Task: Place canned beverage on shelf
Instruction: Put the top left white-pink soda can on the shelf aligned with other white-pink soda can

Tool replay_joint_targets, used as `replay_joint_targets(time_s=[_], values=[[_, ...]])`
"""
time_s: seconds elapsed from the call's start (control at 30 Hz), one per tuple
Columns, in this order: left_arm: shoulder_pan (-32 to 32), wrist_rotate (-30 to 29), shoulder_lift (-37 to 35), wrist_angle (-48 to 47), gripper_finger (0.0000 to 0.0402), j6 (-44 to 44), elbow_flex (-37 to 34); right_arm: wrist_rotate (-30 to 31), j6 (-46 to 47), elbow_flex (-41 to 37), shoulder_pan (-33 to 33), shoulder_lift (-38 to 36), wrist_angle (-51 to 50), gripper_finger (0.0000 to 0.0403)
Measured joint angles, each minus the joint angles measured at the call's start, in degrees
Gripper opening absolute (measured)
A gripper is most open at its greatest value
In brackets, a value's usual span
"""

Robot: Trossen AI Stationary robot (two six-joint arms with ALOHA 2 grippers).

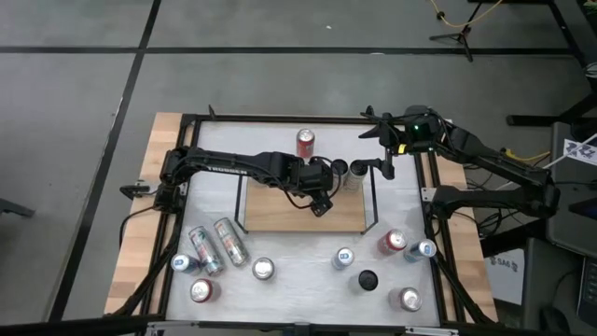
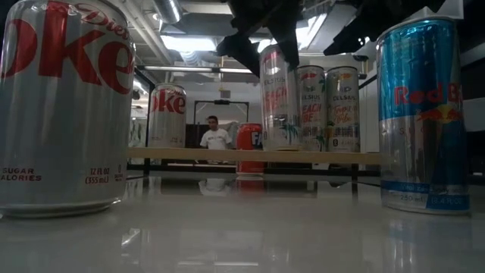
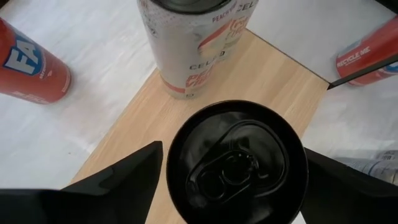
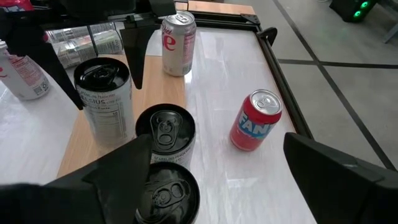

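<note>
The shelf, a light wooden board (image 1: 289, 210) with black end rails, lies mid-table. Three white Celsius cans stand upright in a row on its far right part. My left gripper (image 1: 322, 194) reaches over the board and is open around the leftmost can (image 3: 236, 165), which also shows in the low view (image 2: 276, 98). My right gripper (image 4: 217, 140) is open and empty above the table's far right (image 1: 383, 166), beside the two other cans (image 4: 165, 134) (image 4: 168, 193); it touches nothing. My left gripper has the can's top end (image 3: 174, 155) between its two fingers, one on each side of the rim. The fingers (image 2: 246, 53) come from above, pointing down. The can stands upright with its bottom (image 2: 279, 145) on the shelf board.
A red Fanta can (image 1: 305, 142) stands beyond the board's far edge. Several cans stand or lie along the near side, with Diet Coke (image 2: 64, 106) and Red Bull (image 2: 420, 114) close to the low camera. A black round thing (image 1: 367, 279) sits near right. A person (image 2: 215, 135) stands in the room behind.
</note>
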Motion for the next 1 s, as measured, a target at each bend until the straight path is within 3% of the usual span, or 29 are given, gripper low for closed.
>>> replay_joint_targets(time_s=[0.67,1.0], values=[[0.7,2.9,-0.1,3.4,0.0319,0.0,0.0,0.0,0.0,0.0,0.0,0.0,0.0,0.036],[2.5,3.1,-4.0,4.2,0.0319,2.9,0.0,0.0,0.0,0.0,0.0,0.0,0.0,0.036]])
